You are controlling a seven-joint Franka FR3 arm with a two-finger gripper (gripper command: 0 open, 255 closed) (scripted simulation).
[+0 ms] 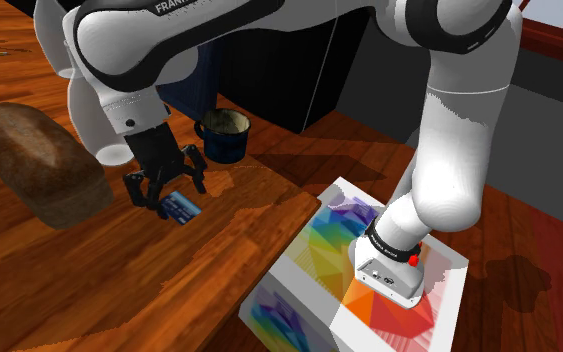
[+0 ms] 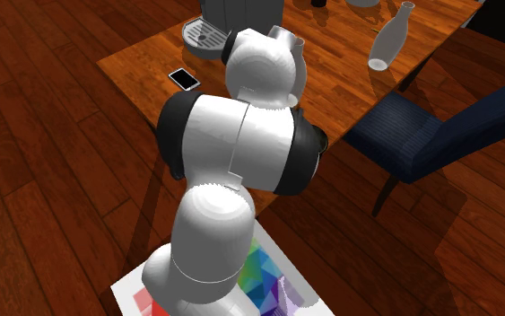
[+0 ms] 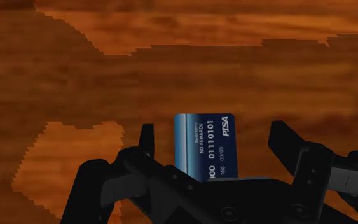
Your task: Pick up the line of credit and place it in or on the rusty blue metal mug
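Gripper (image 1: 177,195) wide open over the blue card (image 1: 182,209) near the mug (image 1: 224,135); next, go down and squeeze.

The wooden table (image 1: 109,290) carries a brown loaf (image 1: 39,165) at the frame's left, a dark blue mug (image 1: 221,140) at upper centre, and a blue card (image 1: 181,207) lying flat left of centre.

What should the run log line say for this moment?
stage: pre-grasp | blue card: flat on wooden table | hand: open, astride card, not touching | blue mug: upright nearby
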